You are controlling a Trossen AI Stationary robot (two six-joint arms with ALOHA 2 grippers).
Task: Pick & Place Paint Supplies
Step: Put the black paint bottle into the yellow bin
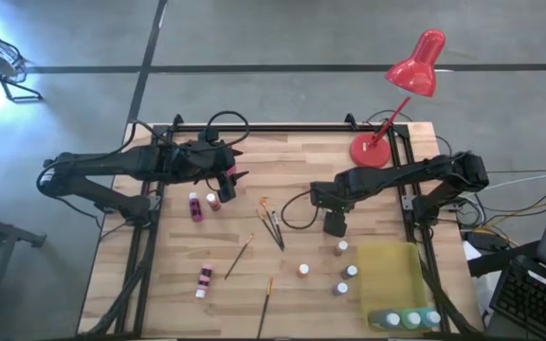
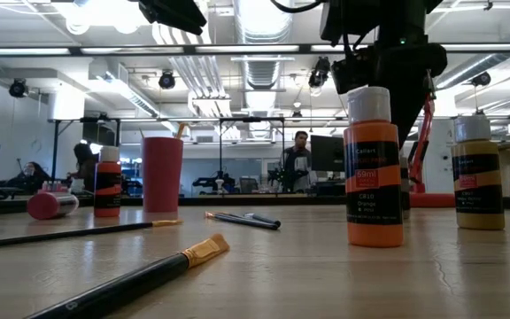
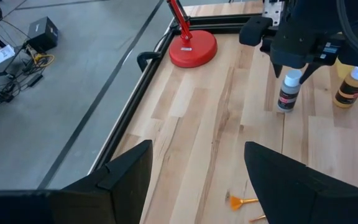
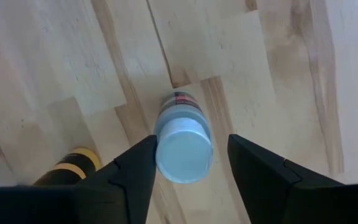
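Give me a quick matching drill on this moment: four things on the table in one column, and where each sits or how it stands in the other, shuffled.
Things:
1. red desk lamp
2. yellow tray
3. white-capped bottle
4. left gripper

Places or states:
A. upright between the right gripper fingers, jaws not touching it
B. open, above bare wood on the table's left
C. base at the table's far right corner
D. flat at the near right, bottles at its near edge

Pairs: 1-C, 2-D, 3-A, 4-B
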